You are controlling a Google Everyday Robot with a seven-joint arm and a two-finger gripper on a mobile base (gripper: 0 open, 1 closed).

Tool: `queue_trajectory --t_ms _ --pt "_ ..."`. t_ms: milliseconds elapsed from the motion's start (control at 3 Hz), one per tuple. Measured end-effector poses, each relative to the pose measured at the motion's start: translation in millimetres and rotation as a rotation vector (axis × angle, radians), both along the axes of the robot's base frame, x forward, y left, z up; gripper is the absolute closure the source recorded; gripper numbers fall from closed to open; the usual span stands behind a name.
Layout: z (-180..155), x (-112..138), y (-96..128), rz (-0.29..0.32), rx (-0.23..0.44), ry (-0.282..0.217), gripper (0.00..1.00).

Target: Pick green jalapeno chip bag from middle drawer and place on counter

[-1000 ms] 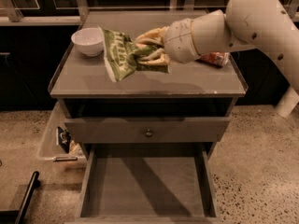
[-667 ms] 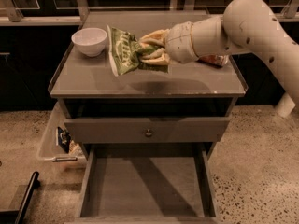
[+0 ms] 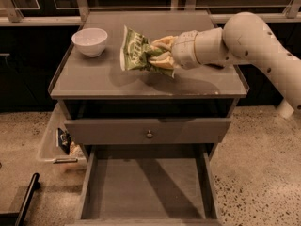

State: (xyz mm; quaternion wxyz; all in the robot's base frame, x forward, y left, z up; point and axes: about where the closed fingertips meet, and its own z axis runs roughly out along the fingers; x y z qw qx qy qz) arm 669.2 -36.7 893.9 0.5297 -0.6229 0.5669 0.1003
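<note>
My gripper [image 3: 157,55] is shut on the green jalapeno chip bag [image 3: 135,53] and holds it over the middle of the counter [image 3: 99,81]; the bag is tilted and casts a shadow on the top. My white arm [image 3: 249,41] reaches in from the right. The middle drawer [image 3: 148,187] stands pulled open below, its bare floor showing. A closed grey drawer front with a small knob [image 3: 149,134] sits above it.
A white bowl [image 3: 90,41] stands at the counter's back left. A clear plastic bin [image 3: 59,142] with items sits on the floor left of the cabinet. A dark bar [image 3: 26,199] lies at the lower left. Speckled floor surrounds the cabinet.
The gripper with the bag has moved a little to the right and down. The bag has turned more upright.
</note>
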Motion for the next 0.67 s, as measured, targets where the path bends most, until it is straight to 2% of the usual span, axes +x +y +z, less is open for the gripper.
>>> queue_trajectory --t_ms 333,667 --pt "-11 16 -8 -0.075 0.002 0.035 1.00" --pt "-16 33 -15 -0.140 -0.003 0.050 1.00"
